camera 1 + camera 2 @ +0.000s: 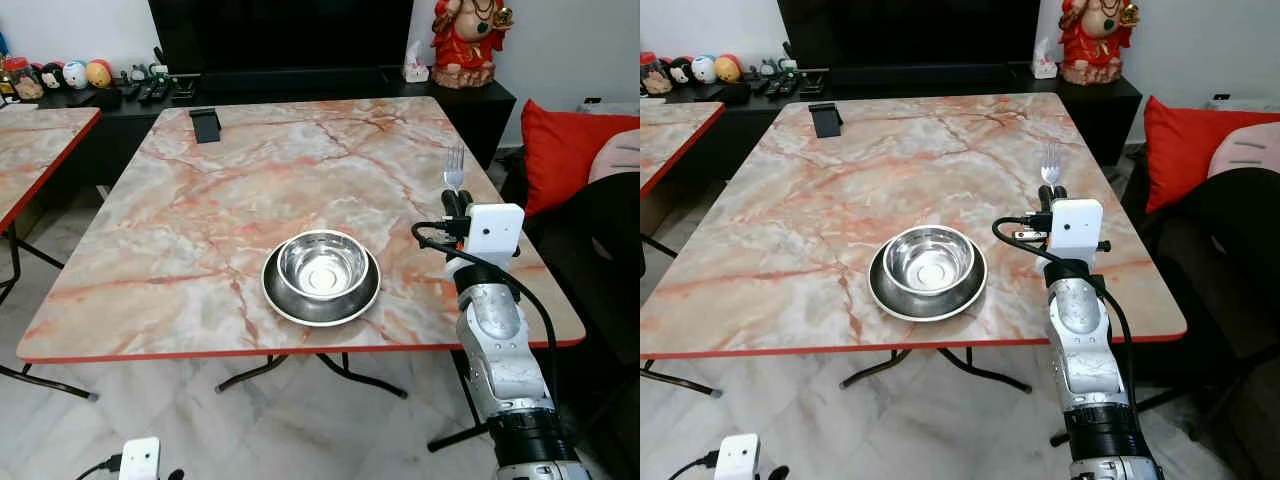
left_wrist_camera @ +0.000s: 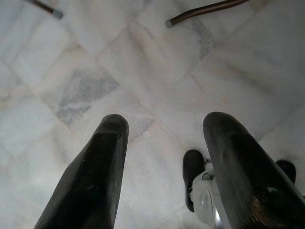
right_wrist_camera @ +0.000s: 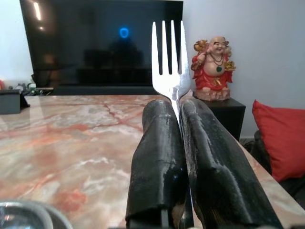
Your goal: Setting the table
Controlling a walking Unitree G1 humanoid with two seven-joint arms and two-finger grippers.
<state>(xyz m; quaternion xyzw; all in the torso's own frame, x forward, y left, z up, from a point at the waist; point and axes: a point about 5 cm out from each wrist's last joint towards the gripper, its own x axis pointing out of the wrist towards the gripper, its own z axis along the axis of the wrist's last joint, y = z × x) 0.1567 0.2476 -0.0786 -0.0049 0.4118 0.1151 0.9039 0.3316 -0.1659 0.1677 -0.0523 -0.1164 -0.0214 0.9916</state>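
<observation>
- My right gripper (image 3: 178, 143) is clamped on a fork (image 1: 454, 166), tines pointing forward, held over the marble table (image 1: 200, 220) just right of the steel bowl (image 1: 322, 265), which sits in a steel plate (image 1: 290, 300).
- The fork looks light, stiff and smooth; pinched near the tines, I'd judge it could swivel between the fingers (image 3: 157, 162) if nudged.
- I'd set it flat beside the plate, lowering gently so metal doesn't skid on marble.
- My left gripper (image 2: 162, 162) hangs idle over the tiled floor (image 2: 143, 71), fingers spread apart.
</observation>
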